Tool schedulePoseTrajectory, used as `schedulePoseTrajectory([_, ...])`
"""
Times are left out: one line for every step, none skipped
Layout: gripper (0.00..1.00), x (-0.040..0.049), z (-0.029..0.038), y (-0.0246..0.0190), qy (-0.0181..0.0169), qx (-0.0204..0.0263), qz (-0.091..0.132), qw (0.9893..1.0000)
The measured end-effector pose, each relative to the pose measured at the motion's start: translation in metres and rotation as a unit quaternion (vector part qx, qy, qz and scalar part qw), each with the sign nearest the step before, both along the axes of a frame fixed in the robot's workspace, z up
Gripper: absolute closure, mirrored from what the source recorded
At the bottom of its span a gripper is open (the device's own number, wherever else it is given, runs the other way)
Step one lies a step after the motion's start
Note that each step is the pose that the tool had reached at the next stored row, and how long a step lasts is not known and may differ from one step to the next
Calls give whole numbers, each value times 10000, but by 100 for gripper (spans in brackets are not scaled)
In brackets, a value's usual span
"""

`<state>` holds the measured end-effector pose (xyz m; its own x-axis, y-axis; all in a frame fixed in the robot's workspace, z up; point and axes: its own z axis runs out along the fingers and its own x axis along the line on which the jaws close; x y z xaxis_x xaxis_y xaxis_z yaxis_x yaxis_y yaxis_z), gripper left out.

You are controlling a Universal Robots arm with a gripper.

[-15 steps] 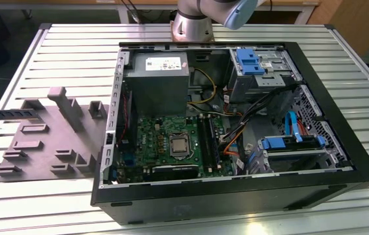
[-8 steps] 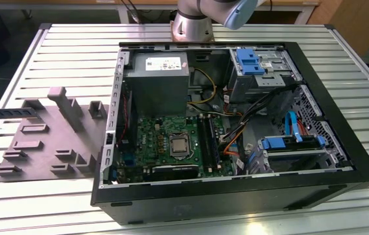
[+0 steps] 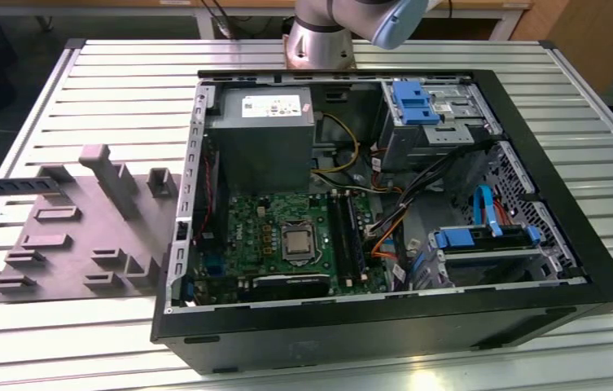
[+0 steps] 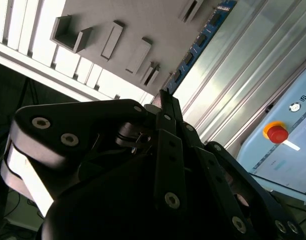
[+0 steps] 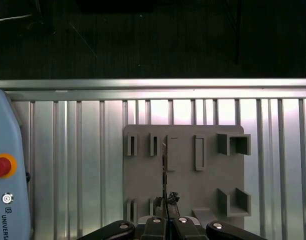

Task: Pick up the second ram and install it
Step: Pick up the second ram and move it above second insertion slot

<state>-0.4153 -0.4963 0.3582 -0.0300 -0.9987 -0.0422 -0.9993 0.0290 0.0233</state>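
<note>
Ribbed metal slats make up the desk (image 3: 100, 81), which carries a pale grey tray (image 3: 78, 244) and an open computer case (image 3: 567, 269) just beside it, toward the exterior view's right.

My pincer (image 5: 166, 216) is pressed together on the second ram (image 5: 164, 170). In the first wrist view I see the stick edge-on, a thin dark line running straight out from the fingertips (image 5: 158, 220) over the tray's upright blocks. Its long axis lies across the line of the pincer.

In the exterior view the second ram (image 3: 19, 186) lies roughly level above the tray's far left part, its free end pointing toward the exterior view's right. I judge it lifted off the tray, though I cannot tell whether its end touches a block.

The memory slots (image 3: 345, 232) sit on the motherboard (image 3: 268, 220) inside the case, well apart from the stick, toward the exterior view's right. As I read it, they run crosswise to the way the stick points now.

The second wrist view gives me what the first cannot: the stick's flat face (image 4: 198, 45), blue with a row of dark chips, slanting away from the pincer (image 4: 163, 100). Both wrist views catch a pale blue control box with a red button (image 5: 0, 166) on the desk. The case and its slots I find in the exterior view.
</note>
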Motion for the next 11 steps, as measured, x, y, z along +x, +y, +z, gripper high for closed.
schedulePoseTrajectory([89, 0, 4, 0, 0, 0, 0, 10000])
schedulePoseTrajectory([89, 0, 8, 0, -1, 0, 0, 10000])
schedulePoseTrajectory([89, 0, 13, 0, -1, 0, 0, 10000])
schedulePoseTrajectory([89, 0, 18, 0, -1, 0, 0, 10000])
schedulePoseTrajectory([89, 0, 22, 0, -1, 0, 0, 10000])
schedulePoseTrajectory([89, 0, 26, 0, -1, 0, 0, 10000])
schedulePoseTrajectory([89, 0, 30, 0, -2, 0, 0, 10000])
schedulePoseTrajectory([89, -1, 34, 0, -2, 0, 0, 10000])
schedulePoseTrajectory([89, -1, 38, 0, -2, 0, 0, 10000])
schedulePoseTrajectory([89, 0, 42, 0, -2, 0, 0, 10000])
schedulePoseTrajectory([89, -1, 46, 0, -2, 0, 0, 10000])
